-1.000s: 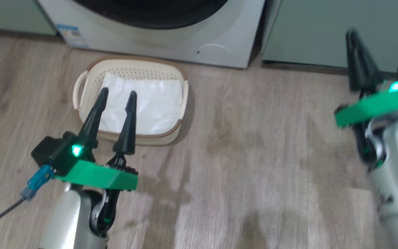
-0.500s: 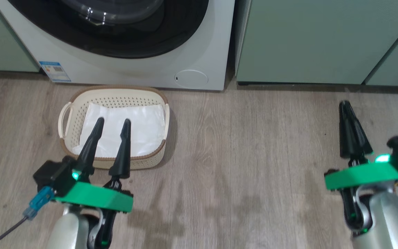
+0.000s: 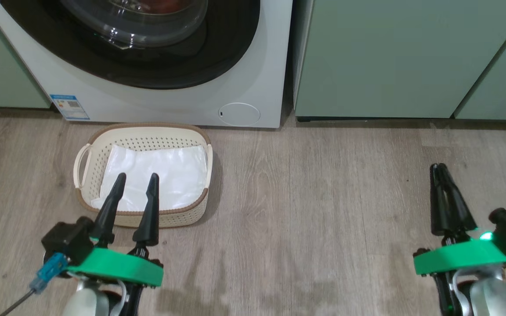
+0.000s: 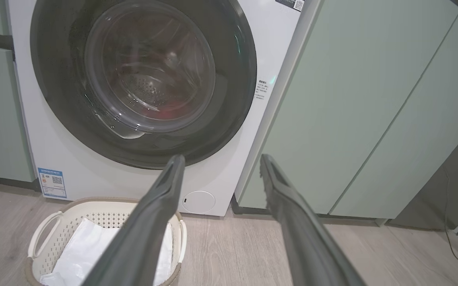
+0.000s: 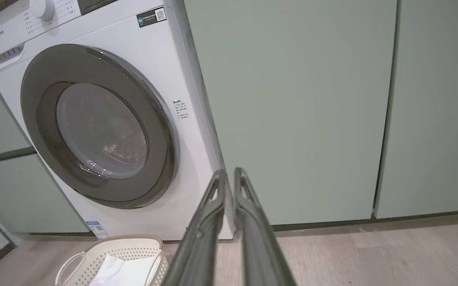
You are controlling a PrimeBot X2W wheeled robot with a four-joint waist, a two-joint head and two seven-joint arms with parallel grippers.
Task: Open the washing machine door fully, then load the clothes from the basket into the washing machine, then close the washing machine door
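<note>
The washing machine (image 3: pixel 257 66) stands white at the top of the head view. The washing machine door (image 4: pixel 229 99) lies flat against its front, closed. Red clothes (image 4: pixel 165 113) show dimly through the door's glass bowl. The basket (image 3: pixel 86 162) sits on the floor before the machine, with just a white sheet (image 3: pixel 169 171) in it. My left gripper (image 3: pixel 135 177) hovers open over the basket's near rim with nothing between its fingers. My right gripper (image 3: pixel 438 167) is over bare floor at the lower right, shut and holding nothing.
Pale green cabinets (image 3: pixel 389 57) flank the machine on both sides. Wood-look floor (image 3: pixel 314 210) stretches between basket and right gripper. The right wrist view shows the door (image 5: pixel 161 131), the basket (image 5: pixel 94 254) and my right gripper (image 5: pixel 229 171) pointing at a cabinet front.
The head camera has moved, so more of the machine's front shows now. My right gripper has moved back at about the same height. The left gripper stays open over the basket.
</note>
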